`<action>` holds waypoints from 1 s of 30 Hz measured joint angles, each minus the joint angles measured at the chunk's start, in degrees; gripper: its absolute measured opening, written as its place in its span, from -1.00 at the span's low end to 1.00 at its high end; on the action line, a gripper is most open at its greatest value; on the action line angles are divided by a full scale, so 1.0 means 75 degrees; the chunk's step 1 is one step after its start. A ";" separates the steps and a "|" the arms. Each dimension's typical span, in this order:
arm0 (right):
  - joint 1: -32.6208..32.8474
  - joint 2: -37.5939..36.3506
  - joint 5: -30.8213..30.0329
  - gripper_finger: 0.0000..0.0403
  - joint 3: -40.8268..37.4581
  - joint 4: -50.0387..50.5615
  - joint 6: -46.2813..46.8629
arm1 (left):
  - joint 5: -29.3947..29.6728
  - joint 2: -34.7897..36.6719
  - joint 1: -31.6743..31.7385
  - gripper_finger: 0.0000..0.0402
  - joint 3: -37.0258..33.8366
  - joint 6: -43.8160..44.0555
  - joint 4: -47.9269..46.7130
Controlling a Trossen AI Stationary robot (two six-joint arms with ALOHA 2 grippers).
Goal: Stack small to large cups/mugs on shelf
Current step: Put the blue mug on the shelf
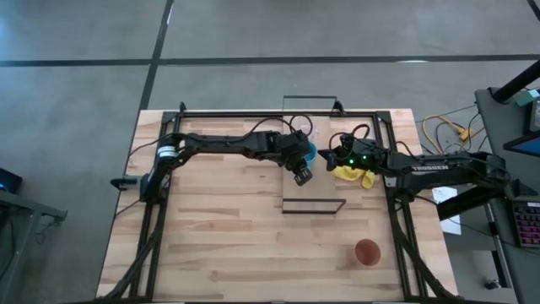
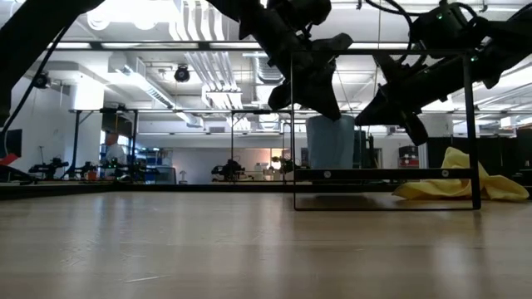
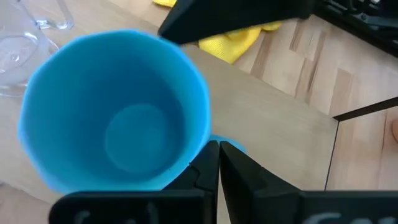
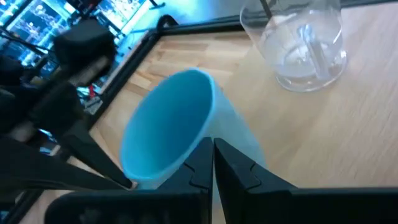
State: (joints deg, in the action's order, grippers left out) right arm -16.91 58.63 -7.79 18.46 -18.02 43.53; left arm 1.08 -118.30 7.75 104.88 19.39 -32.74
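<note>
Light-blue mug (image 1: 313,153) at the centre of the high view, standing on the shelf (image 1: 325,181), mostly covered there by the two arms meeting over it. Clearer in the left wrist view (image 3: 115,112), open mouth upward, empty inside. Left gripper (image 1: 302,169) pressed shut beside the mug, fingers (image 3: 208,171) together against its outer wall, handle hidden. Right gripper (image 1: 335,158) just right of the mug in the high view, fingers (image 4: 208,163) likewise closed, tips at the mug's side (image 4: 177,121); actual contact hard to judge. Clear glass cup (image 4: 301,40) near the mug on the board, cut off at the top edge of the right wrist view, barely visible from above (image 1: 301,128). Brown-orange cup (image 1: 366,252) alone at the lower right of the tabletop (image 1: 211,228). Yellow cloth (image 1: 354,175) partly under the right arm.
</note>
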 joint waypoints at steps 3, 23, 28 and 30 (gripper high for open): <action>0.0003 0.0235 -0.0145 -0.96 0.0000 -0.0138 0.0000 | 0.0003 0.0000 0.0000 -1.00 0.0000 -0.0002 -0.0006; 0.0053 -0.1443 -0.0308 -0.96 -0.0003 0.0899 0.0032 | 0.0117 0.0348 -0.0354 -1.00 0.0012 0.0371 -0.0751; 0.0121 -0.1443 -0.0308 -0.96 -0.0003 0.1011 0.0029 | 0.0128 0.0019 -0.0510 -1.00 -0.0006 0.0374 -0.0634; 0.0140 -0.1443 -0.0309 -0.96 -0.0003 0.1011 0.0033 | 0.0184 -0.0037 -0.0497 -1.00 -0.0006 0.0376 -0.0628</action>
State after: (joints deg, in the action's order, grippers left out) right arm -15.86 47.81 -10.11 18.44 -10.44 43.77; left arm 2.46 -118.58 4.02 104.84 22.21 -37.45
